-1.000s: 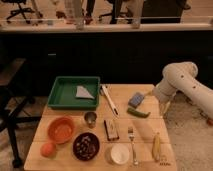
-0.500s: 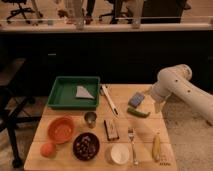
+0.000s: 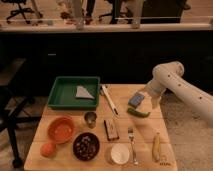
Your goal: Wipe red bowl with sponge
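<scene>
The red bowl [image 3: 62, 129] sits at the front left of the wooden table, empty and upright. The blue-grey sponge [image 3: 135, 99] is at the right side of the table, just above a green vegetable [image 3: 138, 113]. My gripper [image 3: 143, 101] reaches in from the right on the white arm [image 3: 172, 80] and is above and to the right of the sponge, not touching it. The gripper is far to the right of the red bowl.
A green tray [image 3: 60, 95] with a grey cloth [image 3: 83, 92] stands at the back left. Between sponge and bowl lie a white utensil [image 3: 110, 99], a metal cup [image 3: 90, 118] and a dark brown block [image 3: 111, 128]. Nearer the front are a dark bowl [image 3: 86, 146], an orange fruit [image 3: 48, 149], a white cup [image 3: 119, 153], a fork [image 3: 132, 144] and a banana [image 3: 156, 146].
The arm has swung left and brought the gripper nearer to the sponge. The sponge and the other things have stayed in place.
</scene>
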